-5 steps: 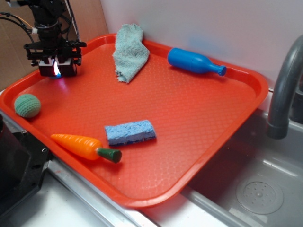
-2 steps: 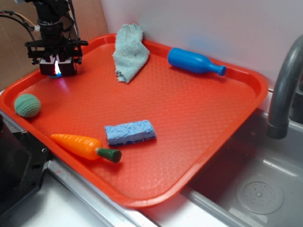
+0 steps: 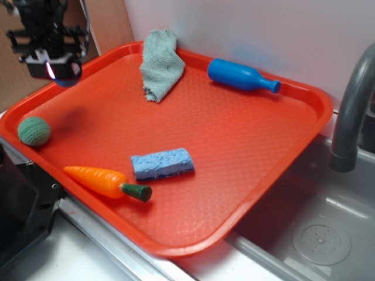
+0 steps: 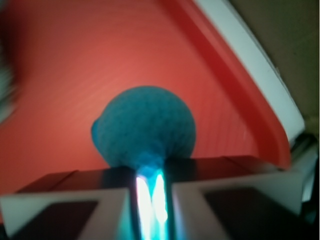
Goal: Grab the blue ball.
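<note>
above the red tray's far-left rim, the gripper seemingly pinches the blue ball, jaws nearly closed.

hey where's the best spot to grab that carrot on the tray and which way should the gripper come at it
Grip the carrot across its thick orange middle, coming straight down from above. It lies flat on the tray, its length running left to right with the green stem end at the right, so jaws closing across its width should seat well. Avoid the thin tip at the left, likely too narrow and tapered to hold. The blue sponge sits close behind.
</note>
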`<move>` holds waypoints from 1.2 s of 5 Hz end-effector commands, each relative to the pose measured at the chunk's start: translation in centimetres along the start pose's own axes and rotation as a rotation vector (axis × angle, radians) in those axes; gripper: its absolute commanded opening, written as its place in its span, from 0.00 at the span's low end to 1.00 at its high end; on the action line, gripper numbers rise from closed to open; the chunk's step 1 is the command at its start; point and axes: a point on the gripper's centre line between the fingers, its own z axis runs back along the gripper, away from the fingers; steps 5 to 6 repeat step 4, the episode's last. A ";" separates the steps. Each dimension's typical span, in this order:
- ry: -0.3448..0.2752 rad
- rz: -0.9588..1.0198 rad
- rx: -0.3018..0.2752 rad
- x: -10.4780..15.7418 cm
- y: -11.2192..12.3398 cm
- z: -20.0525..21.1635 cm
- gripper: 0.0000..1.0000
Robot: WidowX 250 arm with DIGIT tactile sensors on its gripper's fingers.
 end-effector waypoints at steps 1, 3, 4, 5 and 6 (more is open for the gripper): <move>-0.028 -0.191 -0.039 -4.0 -3.0 10.9 0.00; -0.022 -0.211 -0.061 -4.0 -3.0 12.9 0.00; -0.018 -0.142 -0.014 -3.2 -1.4 12.1 0.00; -0.018 -0.142 -0.014 -3.2 -1.4 12.1 0.00; -0.018 -0.142 -0.014 -3.2 -1.4 12.1 0.00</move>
